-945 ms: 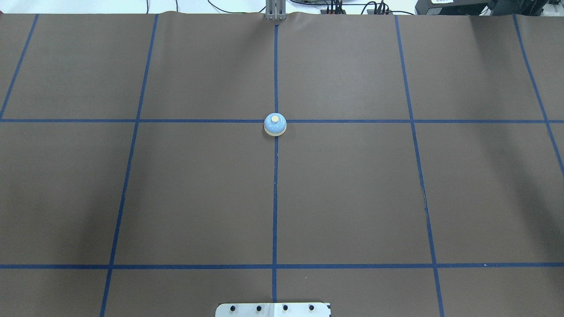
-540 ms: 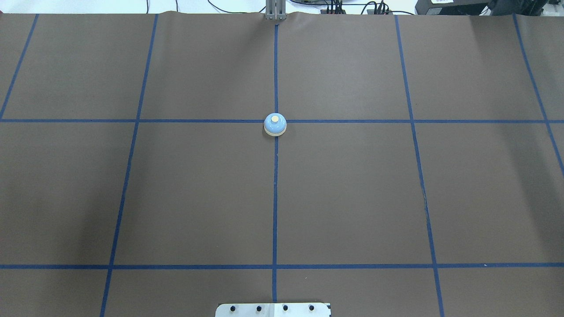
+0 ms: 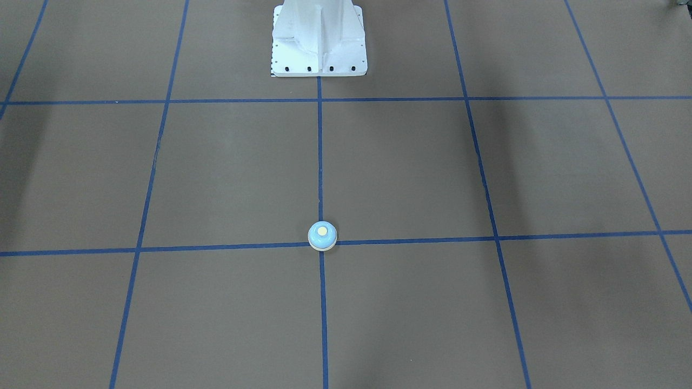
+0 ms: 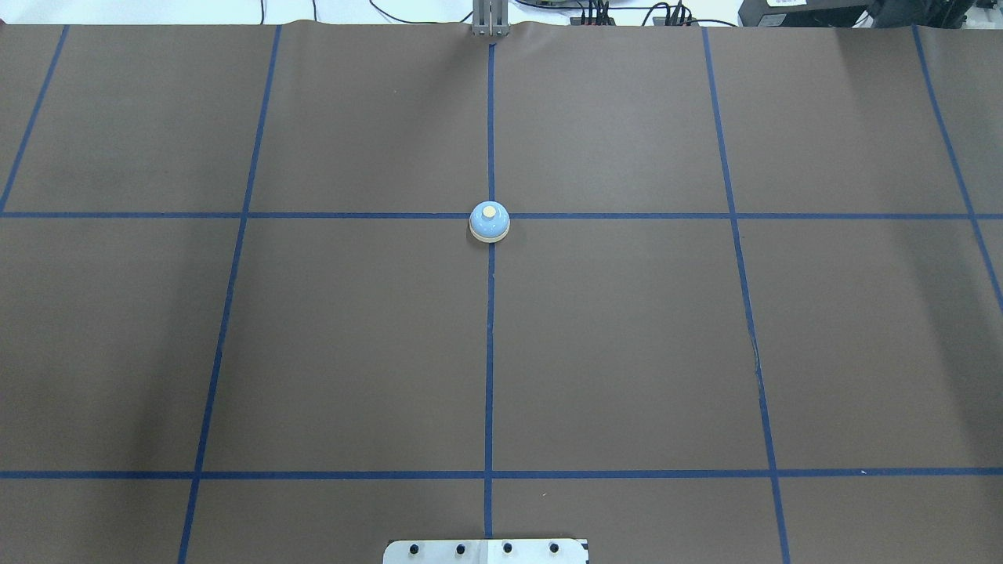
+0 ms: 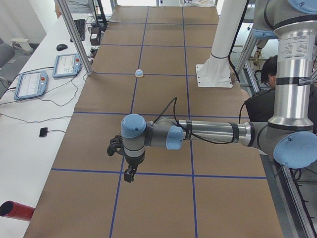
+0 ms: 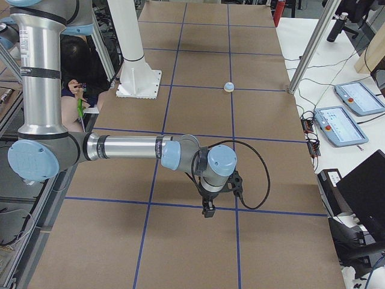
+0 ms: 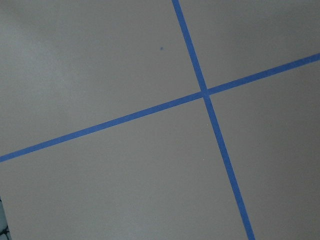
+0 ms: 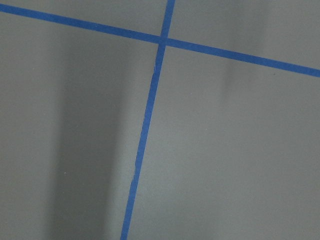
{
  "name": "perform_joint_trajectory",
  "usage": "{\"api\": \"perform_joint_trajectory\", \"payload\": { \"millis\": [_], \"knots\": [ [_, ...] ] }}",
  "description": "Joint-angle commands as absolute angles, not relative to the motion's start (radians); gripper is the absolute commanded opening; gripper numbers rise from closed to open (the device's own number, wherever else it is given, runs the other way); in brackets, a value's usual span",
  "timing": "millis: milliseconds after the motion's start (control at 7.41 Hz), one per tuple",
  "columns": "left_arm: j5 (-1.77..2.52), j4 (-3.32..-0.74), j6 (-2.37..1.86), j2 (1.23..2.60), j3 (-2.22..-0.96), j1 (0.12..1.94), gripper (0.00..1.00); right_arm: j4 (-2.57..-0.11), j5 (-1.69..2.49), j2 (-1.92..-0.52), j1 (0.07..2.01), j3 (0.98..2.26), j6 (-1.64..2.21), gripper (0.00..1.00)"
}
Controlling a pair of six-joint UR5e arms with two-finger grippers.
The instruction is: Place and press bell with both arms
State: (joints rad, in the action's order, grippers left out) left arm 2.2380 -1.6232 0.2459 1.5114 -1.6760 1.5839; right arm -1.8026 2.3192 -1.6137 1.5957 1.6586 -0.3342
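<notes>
The bell [image 4: 489,222] is a small light-blue dome with a cream button. It stands upright where two blue tape lines cross at the middle of the brown mat, and also shows in the front view [image 3: 322,236] and both side views [image 5: 139,73] [image 6: 228,87]. Nothing touches it. My left gripper [image 5: 130,174] hangs above the mat far from the bell, in the left side view only. My right gripper [image 6: 208,209] hangs likewise, in the right side view only. I cannot tell whether either is open or shut. Both wrist views show only mat and tape.
The white pedestal base [image 3: 319,43] is bolted at the robot's edge of the mat. Two teach pendants [image 5: 29,82] and cables lie on the white side table, with a red cylinder [image 5: 15,210]. A metal post [image 5: 74,34] stands at the mat's far edge. A person [image 6: 75,66] sits behind the robot.
</notes>
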Motion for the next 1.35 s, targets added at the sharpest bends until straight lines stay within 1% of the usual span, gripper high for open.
{"api": "perform_joint_trajectory", "payload": {
  "millis": [0,270,1215],
  "knots": [
    [2.25,-1.621,0.245,1.5,-1.684,1.585,1.0,-1.799,2.322,-1.609,1.595,1.655,-0.333,1.0],
    [2.252,-1.621,0.245,1.5,-1.684,1.585,1.0,-1.732,2.325,-1.617,1.595,1.637,-0.293,1.0],
    [2.252,-1.623,0.249,1.499,-1.686,1.585,1.0,-1.73,2.33,-1.602,1.597,1.649,-0.287,1.0]
  ]
}}
